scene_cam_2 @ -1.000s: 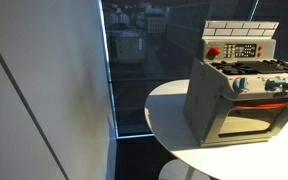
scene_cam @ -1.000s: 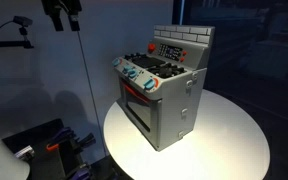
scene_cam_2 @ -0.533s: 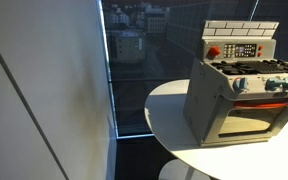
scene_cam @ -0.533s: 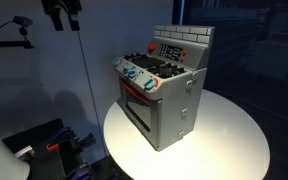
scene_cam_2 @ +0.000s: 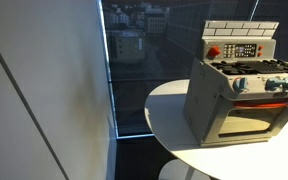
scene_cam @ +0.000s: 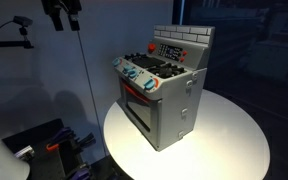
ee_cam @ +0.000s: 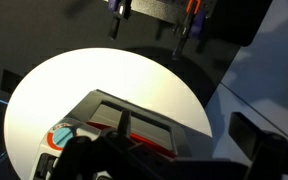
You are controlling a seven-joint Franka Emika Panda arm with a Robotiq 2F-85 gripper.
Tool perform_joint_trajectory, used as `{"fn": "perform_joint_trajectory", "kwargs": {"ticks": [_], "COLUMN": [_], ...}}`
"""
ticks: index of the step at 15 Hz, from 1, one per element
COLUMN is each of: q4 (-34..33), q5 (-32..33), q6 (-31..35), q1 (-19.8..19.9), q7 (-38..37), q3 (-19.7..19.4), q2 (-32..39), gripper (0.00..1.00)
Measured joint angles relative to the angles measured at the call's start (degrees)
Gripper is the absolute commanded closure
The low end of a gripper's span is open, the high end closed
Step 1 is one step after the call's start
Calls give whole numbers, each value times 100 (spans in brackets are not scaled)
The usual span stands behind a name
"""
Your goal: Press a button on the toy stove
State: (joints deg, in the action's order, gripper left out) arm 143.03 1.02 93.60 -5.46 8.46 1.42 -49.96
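In my judgement the approach had not yet begun. The hand (ee_cam: 149,35) hung high above the table (ee_cam: 54,90), with its fingers wide apart and holding nothing. In the wrist view the toy stove (ee_cam: 114,135) stood on the table at about 9 o'clock from the hand, well apart. The next move would call for a descent toward the red button (scene_cam: 150,46) on its back panel.

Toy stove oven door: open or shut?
Shut. In both exterior views the oven door sits flush with the front of the toy stove, with no gap visible along its edges.
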Motion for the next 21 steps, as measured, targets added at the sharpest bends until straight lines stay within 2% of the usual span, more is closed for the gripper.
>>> {"fn": "perform_joint_trajectory", "kwargs": {"ticks": [11, 21], "q4": [-47, -454], "q5": [0, 35], "q6": [82, 1100], "q1": [79, 596], "q7": [-78, -708], "q3": [-28, -101], "q2": [132, 1083], "gripper": [0, 0]}}
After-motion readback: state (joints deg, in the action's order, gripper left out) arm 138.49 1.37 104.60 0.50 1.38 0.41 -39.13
